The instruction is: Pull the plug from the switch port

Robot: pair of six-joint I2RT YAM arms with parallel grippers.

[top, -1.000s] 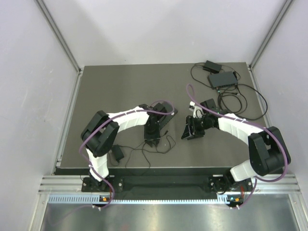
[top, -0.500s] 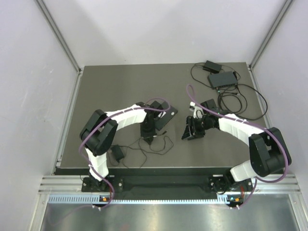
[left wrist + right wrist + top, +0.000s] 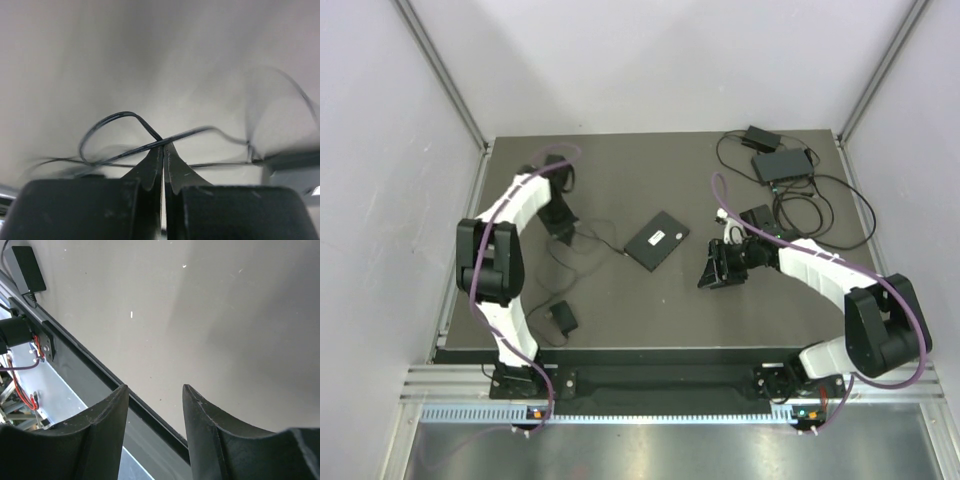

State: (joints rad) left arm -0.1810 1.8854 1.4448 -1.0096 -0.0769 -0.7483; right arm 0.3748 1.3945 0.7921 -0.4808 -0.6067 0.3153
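Observation:
The flat black switch (image 3: 658, 241) lies mid-table with a thin black cable (image 3: 595, 237) trailing from near its left corner toward the far left. My left gripper (image 3: 564, 228) is there, shut, and the left wrist view shows that cable (image 3: 115, 116) pinched across the tips of the gripper (image 3: 163, 145). The plug is too small and blurred to make out. A dark blurred shape (image 3: 292, 161) at the right edge may be the switch. My right gripper (image 3: 712, 274) hangs open right of the switch, nothing between its fingers (image 3: 154, 387).
A small black adapter (image 3: 563, 318) lies near the front left; it also shows in the right wrist view (image 3: 25, 267). A second black box (image 3: 782, 165) with tangled cables and another adapter (image 3: 760, 135) sit at the back right. The table's front rail (image 3: 100, 370) runs below the right gripper.
The left gripper shut, then the left arm swung from mid-table to the far left, dragging the cable along and uncovering the switch. The right arm stayed put.

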